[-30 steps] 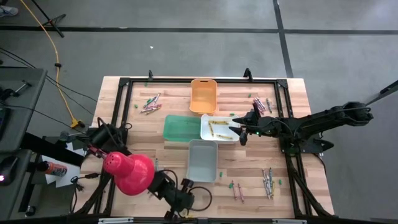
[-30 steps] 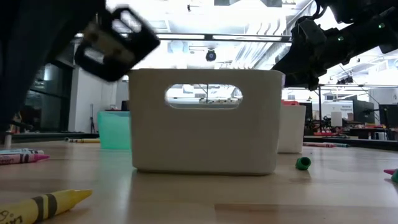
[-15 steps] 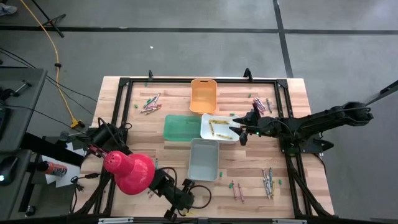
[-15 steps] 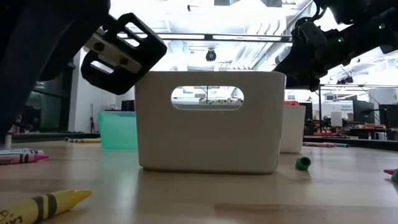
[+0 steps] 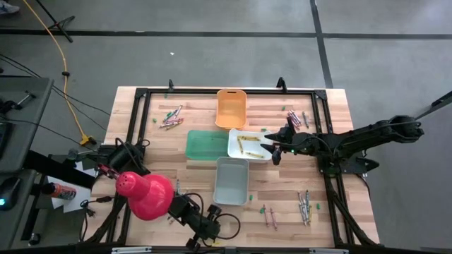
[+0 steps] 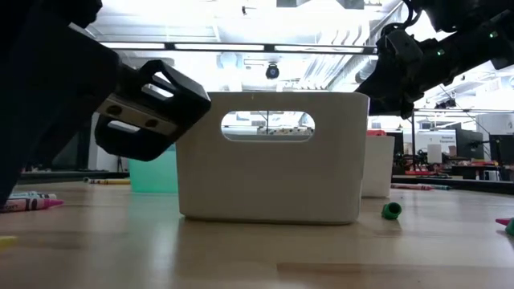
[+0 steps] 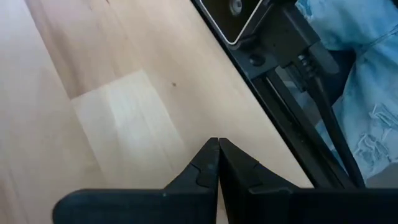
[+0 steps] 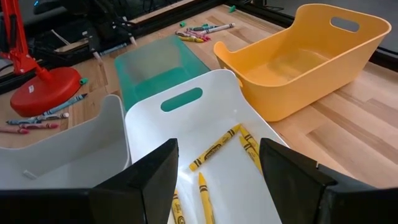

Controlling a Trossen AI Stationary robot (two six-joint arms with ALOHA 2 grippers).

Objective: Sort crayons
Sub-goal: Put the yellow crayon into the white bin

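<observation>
— Yellow crayons (image 8: 214, 151) lie loose in the white bin (image 8: 186, 124), and my right gripper (image 8: 214, 180) hangs just over that bin's near end with its fingers spread wide, nothing between them.

— Where does that bin sit on the table?

— About the middle in the high view, with the green bin (image 5: 205, 144) touching it at nine o'clock, the orange bin (image 5: 231, 108) at twelve o'clock and the grey bin (image 5: 230, 181) at six o'clock. My right arm reaches in from three o'clock.

— And the rest of the crayons?

— In scattered heaps on the wooden table (image 5: 282, 187): a cluster (image 5: 171, 118) at ten o'clock from the bins, a cluster (image 5: 295, 117) at two o'clock, a cluster (image 5: 304, 206) at five o'clock, with a few sticks (image 5: 270, 215) near it. The orange, green and grey bins look bare.

— Your other side?

— My left gripper (image 7: 217, 165) is down at seven o'clock, by the table's front edge, next to the red lamp (image 5: 147, 194). Its fingers are pressed tight together, tips meeting, holding nothing, above bare wood. Beyond the black frame rail (image 7: 273, 106) there is pale blue denim (image 7: 367, 74). In the low view that gripper looms dark at nine o'clock of the grey bin.
</observation>
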